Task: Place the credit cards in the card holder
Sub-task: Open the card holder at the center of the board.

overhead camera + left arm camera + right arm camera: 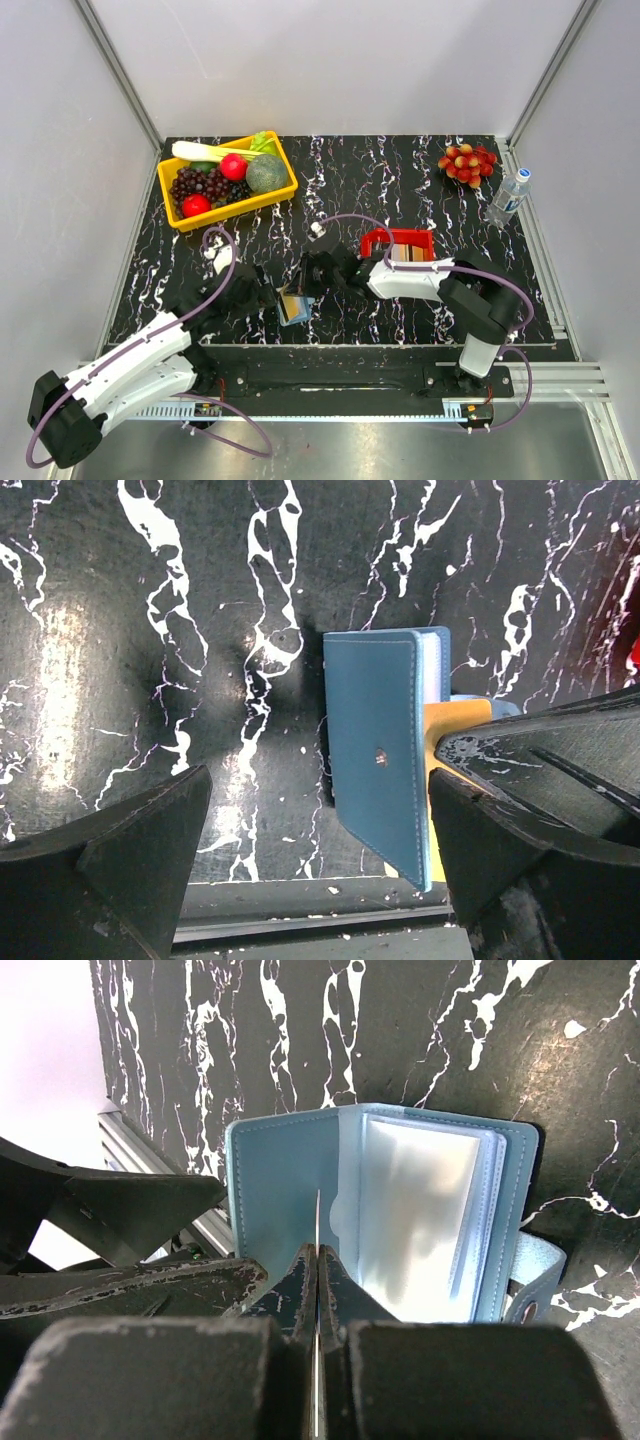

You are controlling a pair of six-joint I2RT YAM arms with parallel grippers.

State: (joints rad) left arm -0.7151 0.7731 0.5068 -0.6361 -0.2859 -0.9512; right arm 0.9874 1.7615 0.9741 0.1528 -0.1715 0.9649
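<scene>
Card pinched in my right gripper (318, 1260), poised at the open card holder (400, 1210).

The right jaws were clamped flat on a thin tan card (318, 1222), which I saw edge-on from the wrist, its tip just over the holder's left inner leaf. The holder stood propped open near the table's front edge, between the arms. My left gripper (320, 792) was spread wide around it, the cover lying closer to one finger and not gripped. More cards (410, 253) waited in the red tray (378, 238). To do this well, I judged I should line the card's corner up with a pocket mouth, slide in low and slowly, and use the left fingers to steady the cover so the holder would not skid or fold.
</scene>
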